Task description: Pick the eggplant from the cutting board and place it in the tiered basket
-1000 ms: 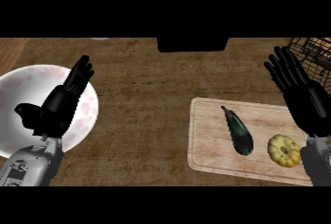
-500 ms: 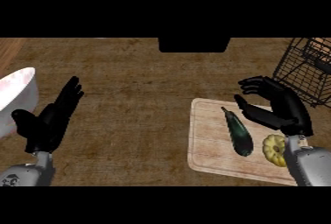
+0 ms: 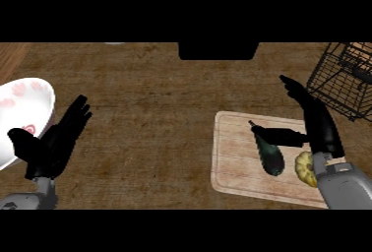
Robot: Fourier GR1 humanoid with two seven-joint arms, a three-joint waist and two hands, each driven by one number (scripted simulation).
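Your eggplant (image 3: 269, 152) lies dark and glossy on the pale cutting board (image 3: 236, 162), on a brown wooden counter (image 3: 160, 88). Your right hand (image 3: 316, 120) hovers beside it, fingers straight, thumb near its stem; your left hand (image 3: 54, 140) rests open

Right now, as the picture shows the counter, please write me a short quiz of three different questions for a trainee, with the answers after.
1. True or false: the eggplant lies on the cutting board.
2. Which thing lies beside the eggplant on the board, partly hidden by the right forearm? A) a red apple B) a yellow squash C) a green cup
3. Fill in: the wire basket stands at the view's upper ____ corner.

Key:
1. True. The right hand is over the board's right edge, its thumb pointing at the eggplant's stem end; it holds nothing.
2. B.
3. Right. The left hand is open near the white plate at the view's left.
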